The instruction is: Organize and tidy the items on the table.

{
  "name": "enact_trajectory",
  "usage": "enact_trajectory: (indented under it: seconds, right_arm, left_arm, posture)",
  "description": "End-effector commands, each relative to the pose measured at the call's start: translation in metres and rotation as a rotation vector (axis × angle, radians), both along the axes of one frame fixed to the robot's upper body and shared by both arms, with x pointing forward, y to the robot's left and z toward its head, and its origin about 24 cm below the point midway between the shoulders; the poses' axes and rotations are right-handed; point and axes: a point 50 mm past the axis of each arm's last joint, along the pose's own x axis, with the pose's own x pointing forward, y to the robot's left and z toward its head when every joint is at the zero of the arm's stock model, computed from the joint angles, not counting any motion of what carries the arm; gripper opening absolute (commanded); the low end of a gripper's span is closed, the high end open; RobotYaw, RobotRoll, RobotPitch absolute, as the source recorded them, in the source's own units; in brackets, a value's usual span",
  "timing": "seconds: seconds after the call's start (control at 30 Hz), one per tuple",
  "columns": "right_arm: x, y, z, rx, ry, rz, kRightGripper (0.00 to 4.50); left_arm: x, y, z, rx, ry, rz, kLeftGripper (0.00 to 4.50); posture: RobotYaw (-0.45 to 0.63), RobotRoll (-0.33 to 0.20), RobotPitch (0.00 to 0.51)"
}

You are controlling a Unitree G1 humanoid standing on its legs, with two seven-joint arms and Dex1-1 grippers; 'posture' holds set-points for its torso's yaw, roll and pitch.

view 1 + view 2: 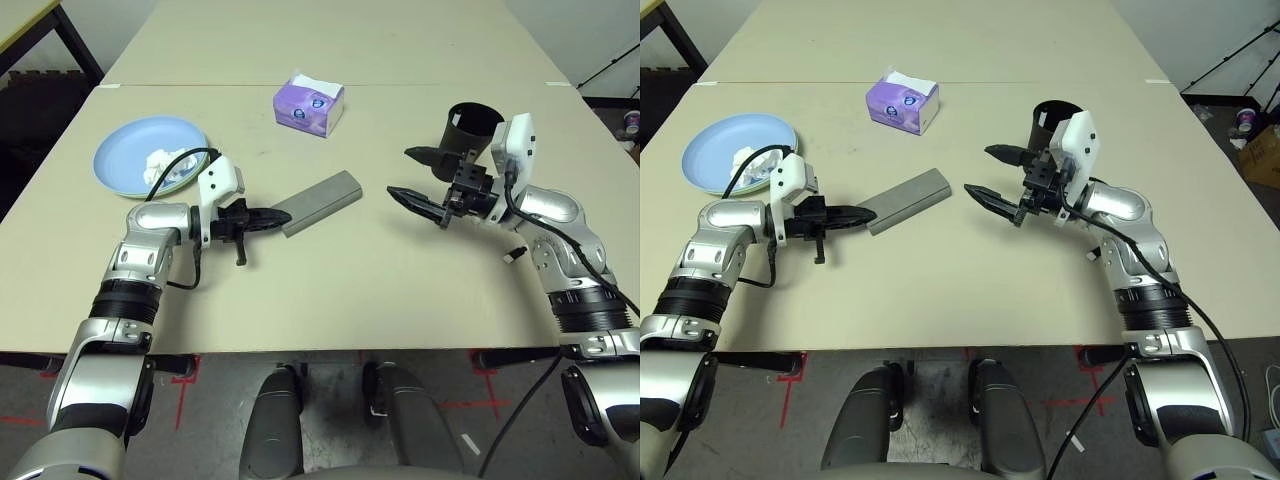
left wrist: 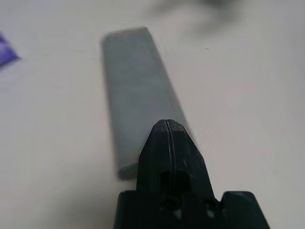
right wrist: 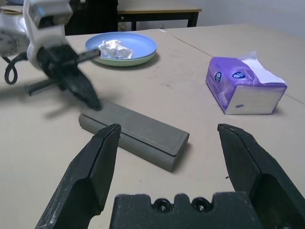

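The grey glasses case (image 1: 322, 202) is a long, flat, closed box with rounded corners and a stitched seam along its edge; it lies flat and slantwise near the middle of the table (image 1: 330, 290), a beige matte top with a seam line running across it further back. The pale blue plate (image 1: 125, 150), with a green rim showing beneath it in the right wrist view, sits toward the table's left side, well apart from the case. A crumpled white tissue (image 1: 160, 164) lies in the plate. The black cup (image 1: 470, 128) stands upright, open end up, on the right side of the table.
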Motion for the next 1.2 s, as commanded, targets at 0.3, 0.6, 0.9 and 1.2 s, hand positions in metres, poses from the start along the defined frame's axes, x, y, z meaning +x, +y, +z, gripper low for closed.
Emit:
enact_trajectory:
  seconds: [0.3,0.6,0.9,1.2]
  right_arm:
    - [-0.003,-0.011,0.000,0.008,0.027,-0.050,4.50]
    - [0.000,-0.014,0.002,-0.040,0.044,-0.058,4.50]
    - [0.001,-0.034,0.021,-0.180,0.049,-0.095,4.50]
    - [0.005,-0.070,0.048,-0.597,0.075,0.028,4.50]
  left_arm:
    - [-0.002,-0.011,0.030,-0.092,-0.060,-0.021,0.38]
    - [-0.007,-0.024,0.021,-0.004,0.018,-0.203,3.66]
    - [0.002,-0.045,0.019,0.008,-0.022,-0.298,4.46]
    - [0.004,-0.057,0.029,-0.084,-0.064,-0.295,4.46]
  posture:
    - [-0.06,0.000,0.167]
    - [-0.08,0.000,0.172]
    - [-0.10,0.000,0.176]
    - [-0.10,0.000,0.170]
